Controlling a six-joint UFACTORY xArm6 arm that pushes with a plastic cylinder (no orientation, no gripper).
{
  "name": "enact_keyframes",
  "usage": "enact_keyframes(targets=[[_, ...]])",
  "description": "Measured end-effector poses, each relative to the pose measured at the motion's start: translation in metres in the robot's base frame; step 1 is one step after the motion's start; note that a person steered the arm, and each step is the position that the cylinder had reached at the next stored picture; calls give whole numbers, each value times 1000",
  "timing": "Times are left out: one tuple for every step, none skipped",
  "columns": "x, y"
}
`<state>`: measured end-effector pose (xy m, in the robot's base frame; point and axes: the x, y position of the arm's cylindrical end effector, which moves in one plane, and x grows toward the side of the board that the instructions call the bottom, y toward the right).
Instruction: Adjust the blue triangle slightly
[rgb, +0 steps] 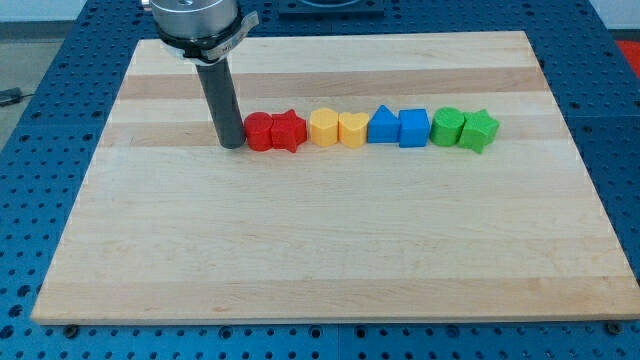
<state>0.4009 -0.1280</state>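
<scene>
The blue triangle (382, 126) sits in a row of blocks across the middle of the wooden board (320, 240), touching a blue cube (414, 128) on its right and close to a yellow heart (352, 130) on its left. My tip (232, 145) rests on the board at the row's left end, just left of a red round block (258, 131), far to the left of the blue triangle.
The row runs from the view's left to right: red round block, red star (288, 131), yellow hexagon (323, 128), yellow heart, blue triangle, blue cube, green round block (447, 127), green star (479, 130). A blue perforated table (615, 120) surrounds the board.
</scene>
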Motion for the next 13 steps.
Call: enact_keyframes(targets=[[0,4],[0,7],[0,7],[0,6],[-2,-40],[-44,-56],[-93,-18],[-97,41],[-97,104],[-97,110],[-97,110],[-97,119],[-97,145]])
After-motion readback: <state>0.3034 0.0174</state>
